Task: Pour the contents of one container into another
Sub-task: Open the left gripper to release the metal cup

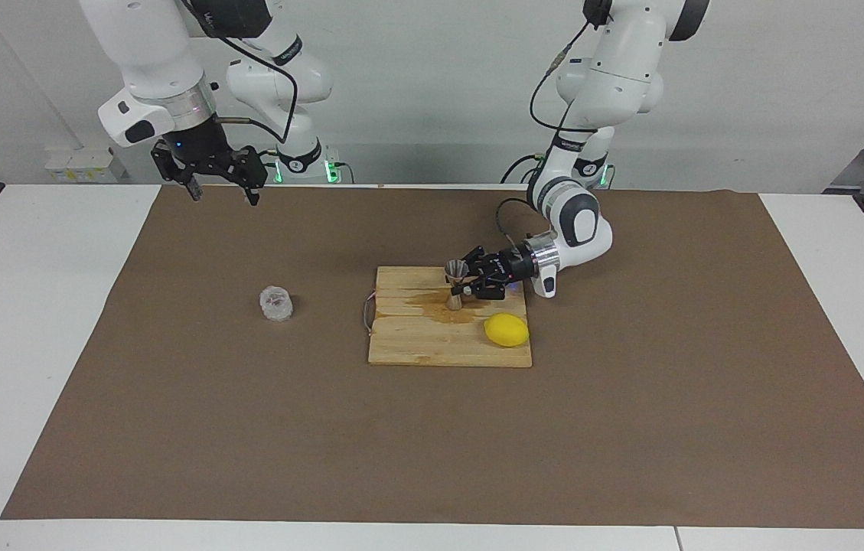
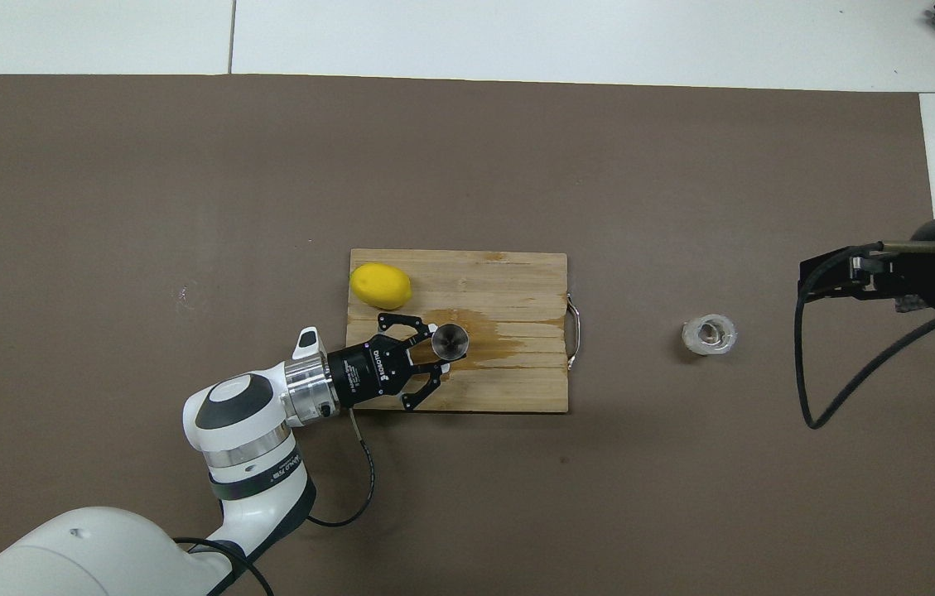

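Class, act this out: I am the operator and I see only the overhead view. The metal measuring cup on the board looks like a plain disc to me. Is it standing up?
Observer: Yes. The measuring cup stands upright on the board, shaped like an hourglass.
Operator: How high is the left gripper?
Observer: The left gripper is level with the cup's narrow waist.
Operator: My view cuts off the right gripper.
Observer: The right gripper waits, open, high over the mat.
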{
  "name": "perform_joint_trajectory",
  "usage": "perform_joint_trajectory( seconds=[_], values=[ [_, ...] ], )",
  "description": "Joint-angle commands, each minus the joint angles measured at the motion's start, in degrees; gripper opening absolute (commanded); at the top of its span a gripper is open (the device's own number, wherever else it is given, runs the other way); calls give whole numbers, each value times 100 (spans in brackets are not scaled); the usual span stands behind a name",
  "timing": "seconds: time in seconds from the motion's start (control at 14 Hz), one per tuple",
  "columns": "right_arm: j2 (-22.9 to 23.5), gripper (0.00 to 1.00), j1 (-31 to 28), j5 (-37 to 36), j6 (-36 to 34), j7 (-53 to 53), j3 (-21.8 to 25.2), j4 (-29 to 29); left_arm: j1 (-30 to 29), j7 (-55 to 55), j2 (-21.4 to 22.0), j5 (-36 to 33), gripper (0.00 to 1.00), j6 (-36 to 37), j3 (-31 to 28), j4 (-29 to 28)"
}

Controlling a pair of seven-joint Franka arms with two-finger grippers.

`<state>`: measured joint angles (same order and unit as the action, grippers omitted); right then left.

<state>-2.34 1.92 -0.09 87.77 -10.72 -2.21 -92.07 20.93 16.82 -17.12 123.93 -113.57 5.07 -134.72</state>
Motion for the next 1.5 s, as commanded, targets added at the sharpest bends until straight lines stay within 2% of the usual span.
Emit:
perform_joint_trajectory(
  seconds=[0.0, 0.07, 0.21, 0.28, 0.71, 0.85, 1.07, 1.42],
  values=[
    [-117, 100, -34, 132, 3, 35, 19, -136, 130, -100, 51, 166, 64, -60, -76, -63],
    [-117, 100, -34, 132, 3, 35, 19, -127, 130, -100, 68, 158, 85, -77, -76, -63],
    [-117, 100, -34, 141, 3, 35, 19, -127, 130, -92, 103, 149, 97, -104, -85, -54],
    [-117, 100, -34, 141, 3, 35, 19, -136, 130, -100, 112, 149, 100, -174, -85, -46],
    [-117, 100, -34, 141, 3, 35, 19, -136, 78, -47, 279, 35, 100, -385, -111, -63],
    [-117, 100, -34, 141, 3, 35, 19, -136, -1, -13, 349, -193, 100, -385, -120, -72],
    [-117, 100, -34, 132, 3, 35, 19, -136, -282, 66, 428, -685, 100, -376, -120, -81],
    [-117, 100, -34, 132, 3, 35, 19, -136, -783, 742, 779, -1914, 100, -341, -129, -11]
  ],
)
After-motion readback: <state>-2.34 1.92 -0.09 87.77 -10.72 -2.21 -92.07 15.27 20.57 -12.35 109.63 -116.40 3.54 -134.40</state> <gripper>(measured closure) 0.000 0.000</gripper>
